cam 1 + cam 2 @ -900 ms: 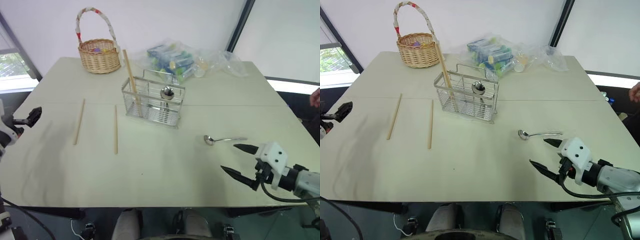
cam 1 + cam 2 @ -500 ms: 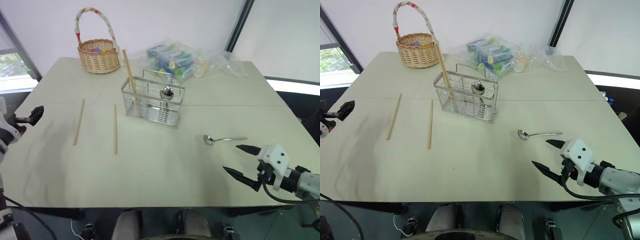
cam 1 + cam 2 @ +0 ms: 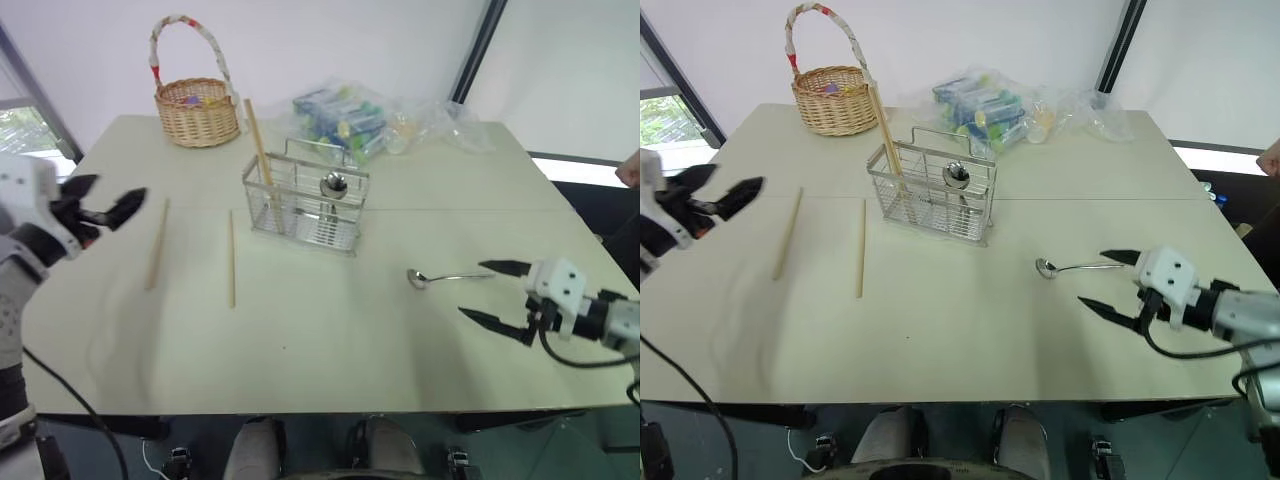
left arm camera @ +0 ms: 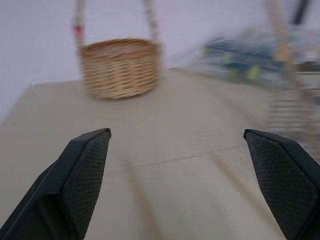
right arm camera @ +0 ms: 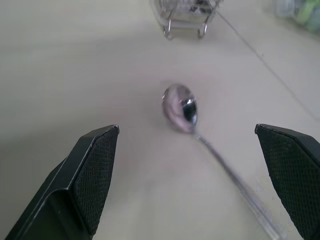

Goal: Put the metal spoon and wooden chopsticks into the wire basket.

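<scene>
Two arms: both have shifted over the last second; the left rose in from the tabletop's 9 o'clock edge, the right slid from 5 o'clock toward 3 o'clock.
Tabletop [image 3: 330, 350]: pale, wide, carrying everything below.
Wicker basket [image 3: 198, 108]: at 11 o'clock, round, tall handle, not the target.
Plastic bags [image 3: 380, 118]: at 1 o'clock, behind the rack.
Wire basket [image 3: 306, 203]: just above centre toward 12 o'clock; one chopstick [image 3: 261, 150] already stands in its left end, leaning out, and a spoon bowl [image 3: 334, 184] shows inside.
Wooden chopsticks [image 3: 231, 257]: two lie flat at 9 to 10 o'clock, side by side but apart, the outer one [image 3: 158, 243] nearer the left arm; unmoved.
Left pincer [image 3: 104, 204]: spread wide, empty, hovering above the tabletop just beside the outer stick's far end.
Right pincer [image 3: 493, 291]: spread wide, empty, its fingers bracketing the handle end of the spoon, not yet touching.
Metal spoon [image 3: 448, 277]: at 3 o'clock, flat, bowl toward the centre; unmoved.
Meaning: each arm now looks lined up on its own item, so a pick seems next; nothing is lifted yet.
</scene>
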You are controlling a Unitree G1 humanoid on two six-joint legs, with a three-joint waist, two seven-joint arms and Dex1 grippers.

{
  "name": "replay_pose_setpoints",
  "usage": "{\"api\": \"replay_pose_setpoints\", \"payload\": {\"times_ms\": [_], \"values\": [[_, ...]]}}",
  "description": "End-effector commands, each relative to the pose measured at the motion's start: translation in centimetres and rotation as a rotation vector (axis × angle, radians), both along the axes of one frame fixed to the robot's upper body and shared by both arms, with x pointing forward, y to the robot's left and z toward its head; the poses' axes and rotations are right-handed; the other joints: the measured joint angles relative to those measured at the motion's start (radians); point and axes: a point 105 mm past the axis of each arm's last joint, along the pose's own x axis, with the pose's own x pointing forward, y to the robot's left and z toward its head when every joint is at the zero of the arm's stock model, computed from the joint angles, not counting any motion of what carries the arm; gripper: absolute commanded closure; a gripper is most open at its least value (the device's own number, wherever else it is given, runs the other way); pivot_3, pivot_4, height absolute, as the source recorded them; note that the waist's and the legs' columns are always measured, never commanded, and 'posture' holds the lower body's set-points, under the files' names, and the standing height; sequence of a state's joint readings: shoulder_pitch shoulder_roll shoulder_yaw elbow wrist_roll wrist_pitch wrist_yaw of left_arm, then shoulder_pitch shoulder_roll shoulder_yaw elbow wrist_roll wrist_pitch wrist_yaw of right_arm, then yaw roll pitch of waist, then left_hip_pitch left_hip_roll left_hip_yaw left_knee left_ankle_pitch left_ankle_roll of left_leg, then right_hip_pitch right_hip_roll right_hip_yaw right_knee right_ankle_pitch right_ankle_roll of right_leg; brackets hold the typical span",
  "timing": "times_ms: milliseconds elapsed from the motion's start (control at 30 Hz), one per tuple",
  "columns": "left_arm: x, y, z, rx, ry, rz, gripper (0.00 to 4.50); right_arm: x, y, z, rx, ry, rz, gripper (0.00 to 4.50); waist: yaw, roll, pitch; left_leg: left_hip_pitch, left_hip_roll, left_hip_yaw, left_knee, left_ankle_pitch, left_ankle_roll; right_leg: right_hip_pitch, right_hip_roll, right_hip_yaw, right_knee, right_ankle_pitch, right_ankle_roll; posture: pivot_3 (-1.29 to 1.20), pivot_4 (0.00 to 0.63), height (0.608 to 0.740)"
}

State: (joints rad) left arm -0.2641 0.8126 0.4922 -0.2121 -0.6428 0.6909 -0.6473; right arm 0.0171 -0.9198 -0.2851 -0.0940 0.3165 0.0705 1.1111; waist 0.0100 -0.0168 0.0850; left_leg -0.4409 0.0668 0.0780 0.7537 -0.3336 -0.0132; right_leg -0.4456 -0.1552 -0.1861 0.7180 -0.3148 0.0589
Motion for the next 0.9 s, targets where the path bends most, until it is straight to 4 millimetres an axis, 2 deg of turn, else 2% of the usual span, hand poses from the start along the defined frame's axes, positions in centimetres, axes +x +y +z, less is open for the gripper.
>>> {"api": "replay_pose_setpoints", "payload": {"times_ms": [33, 133, 333, 500, 900], "values": [[-2.8, -5.2, 0.7, 0.110, 0.027, -0.302, 0.00, 1.7, -0.3, 0.8, -0.087, 0.000, 0.071, 0.02, -0.005, 0.001, 0.001, 0.000, 0.000, 0.001, 0.000, 0.000, 0.000, 0.000, 0.000, 0.000, 0.000, 0.000, 0.000, 0.00, 0.150, 0.627], [-5.3, -8.3, -0.7, 0.215, 0.111, -0.518, 0.00, 3.8, -0.3, 0.8, -0.153, 0.041, 0.113, 0.02, -0.008, 0.003, 0.004, 0.002, 0.000, 0.001, -0.001, 0.002, -0.002, 0.000, 0.001, 0.000, 0.001, 0.000, -0.001, 0.00, 0.150, 0.627], [-7.4, -10.9, -0.7, 0.299, 0.140, -0.716, 0.00, 5.8, 0.1, -0.3, -0.261, 0.183, 0.200, 0.02, 0.003, 0.007, 0.011, 0.001, 0.000, 0.001, -0.002, 0.003, -0.004, -0.001, 0.003, -0.001, 0.001, 0.000, -0.001, 0.00, 0.150, 0.627], [-7.3, -11.8, -0.1, 0.319, 0.115, -0.754, 0.00, 7.9, 0.2, -1.1, -0.294, 0.280, 0.183, 0.02, -0.001, 0.007, 0.012, 0.001, 0.000, 0.001, 0.000, 0.004, -0.004, 0.000, 0.002, -0.001, 0.000, 0.001, -0.001, 0.00, 0.150, 0.627], [-6.9, -12.2, 1.4, 0.316, 0.058, -0.705, 0.00, 10.0, -0.2, -2.9, -0.457, 0.351, 0.151, 0.02, -0.007, 0.004, 0.011, -0.001, -0.001, 0.002, -0.001, 0.009, -0.013, 0.001, 0.003, 0.000, 0.002, 0.002, 0.001, 0.00, 0.150, 0.627]]}}
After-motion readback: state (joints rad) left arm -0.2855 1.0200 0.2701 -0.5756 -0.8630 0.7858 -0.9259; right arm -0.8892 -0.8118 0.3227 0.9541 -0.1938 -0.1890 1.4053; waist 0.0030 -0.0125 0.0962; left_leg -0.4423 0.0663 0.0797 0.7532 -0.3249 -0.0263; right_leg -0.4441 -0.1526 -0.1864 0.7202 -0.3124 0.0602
